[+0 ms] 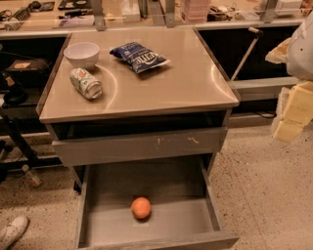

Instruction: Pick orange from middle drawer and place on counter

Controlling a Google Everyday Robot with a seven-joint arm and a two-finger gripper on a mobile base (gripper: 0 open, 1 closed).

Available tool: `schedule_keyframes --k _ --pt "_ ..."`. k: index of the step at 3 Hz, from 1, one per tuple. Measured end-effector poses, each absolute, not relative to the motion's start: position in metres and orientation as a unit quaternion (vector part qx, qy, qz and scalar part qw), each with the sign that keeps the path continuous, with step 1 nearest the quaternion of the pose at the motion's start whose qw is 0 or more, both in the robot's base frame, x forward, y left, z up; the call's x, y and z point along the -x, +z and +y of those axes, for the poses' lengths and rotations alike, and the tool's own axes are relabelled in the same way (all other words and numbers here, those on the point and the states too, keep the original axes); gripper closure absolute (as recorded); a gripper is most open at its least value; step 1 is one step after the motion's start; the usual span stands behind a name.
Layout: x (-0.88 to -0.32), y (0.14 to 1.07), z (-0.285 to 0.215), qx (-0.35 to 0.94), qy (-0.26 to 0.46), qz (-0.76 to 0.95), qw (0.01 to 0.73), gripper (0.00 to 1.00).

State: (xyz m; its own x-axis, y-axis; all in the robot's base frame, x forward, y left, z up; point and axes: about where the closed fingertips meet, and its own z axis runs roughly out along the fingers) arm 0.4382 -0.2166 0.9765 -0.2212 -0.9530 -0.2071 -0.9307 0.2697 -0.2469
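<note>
The orange [141, 208] lies on the floor of the middle drawer [98, 222], which is pulled out wide at the bottom of the view, slightly front of centre. The counter [171, 88] is the shiny steel top above it. My gripper [293, 114], pale yellow under a white arm part, hangs at the right edge of the view. It is to the right of the cabinet, above the floor and well away from the orange. It holds nothing that I can see.
On the counter stand a white bowl [81, 53], a can lying on its side [86, 83] and a blue chip bag [139, 57]. The scratched upper drawer [142, 144] sits slightly open above the middle drawer. A cluttered bench [146, 10] runs behind. A shoe [12, 232] is at lower left.
</note>
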Motion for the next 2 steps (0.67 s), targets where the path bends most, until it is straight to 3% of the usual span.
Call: schedule_keyframes --k 2 --pt "-0.436 0.955 -0.209 0.604 -0.03 0.78 0.163 0.0"
